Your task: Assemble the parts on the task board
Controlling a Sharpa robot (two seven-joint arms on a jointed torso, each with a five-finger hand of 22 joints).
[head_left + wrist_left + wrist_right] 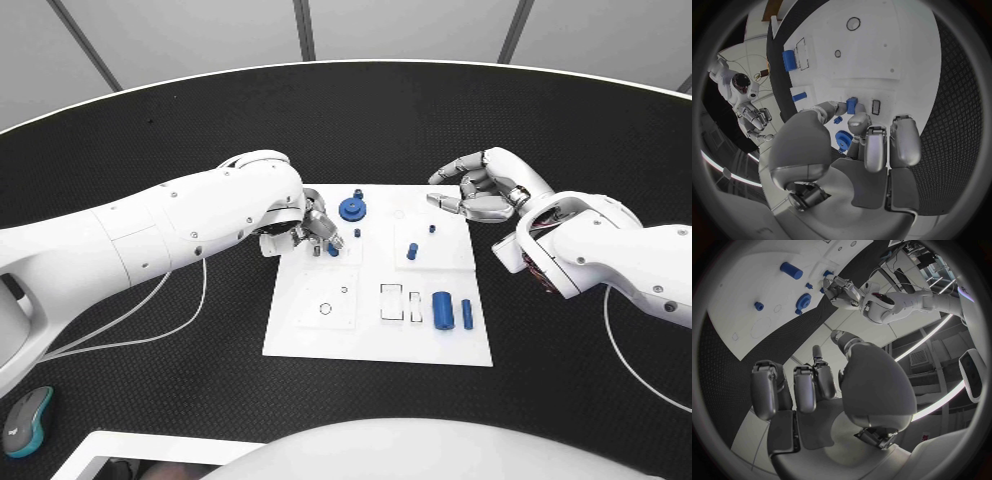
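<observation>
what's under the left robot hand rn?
Left robot hand hovers over the task board, fingers at a small blue part; blue gear beside. Contact hidden.

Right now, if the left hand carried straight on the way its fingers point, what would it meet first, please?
The left hand points down at the task board, fingers on a small blue part. It would likely meet the board surface, though depth is unclear.

Left hand [307, 232] pinching (fingertips down) — right hand [476, 190] curled, empty.

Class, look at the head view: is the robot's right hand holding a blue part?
No. The right hand hovers at the task board corner, fingers curled on nothing.
</observation>
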